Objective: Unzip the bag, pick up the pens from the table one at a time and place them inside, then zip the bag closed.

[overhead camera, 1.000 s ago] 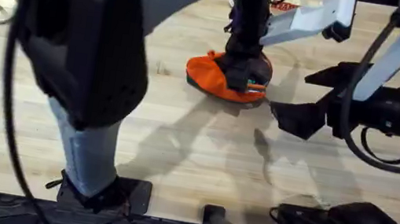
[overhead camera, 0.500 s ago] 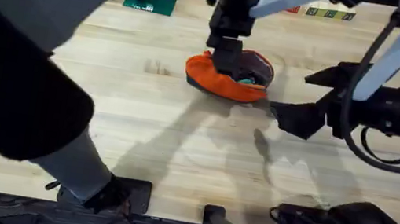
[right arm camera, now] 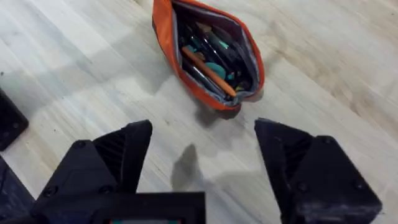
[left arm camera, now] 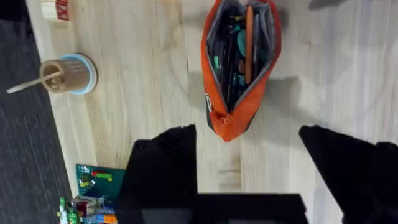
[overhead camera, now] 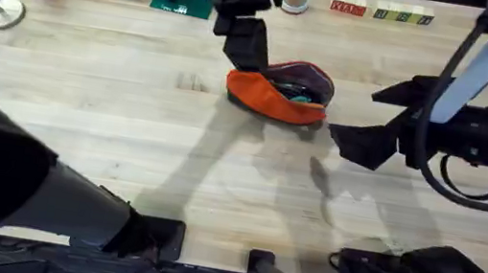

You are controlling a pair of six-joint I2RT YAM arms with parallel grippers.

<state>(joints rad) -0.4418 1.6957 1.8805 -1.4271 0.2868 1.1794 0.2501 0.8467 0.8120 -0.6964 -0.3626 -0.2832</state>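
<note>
The overhead camera sits above the arm bases and looks down and forward across the table to its far edge. Each wrist camera looks steeply down past its own fingers from moderate height. All three views share the open bag and surrounding planks.

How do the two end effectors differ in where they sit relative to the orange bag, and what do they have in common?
The left end effector is raised over the far left end of the bag; the right end effector is also raised, beside the bag's near right end. The left arm reaches across the table; the right arm comes in from the side. Both are open, hold nothing and are not touching the bag, which is unzipped.
</note>
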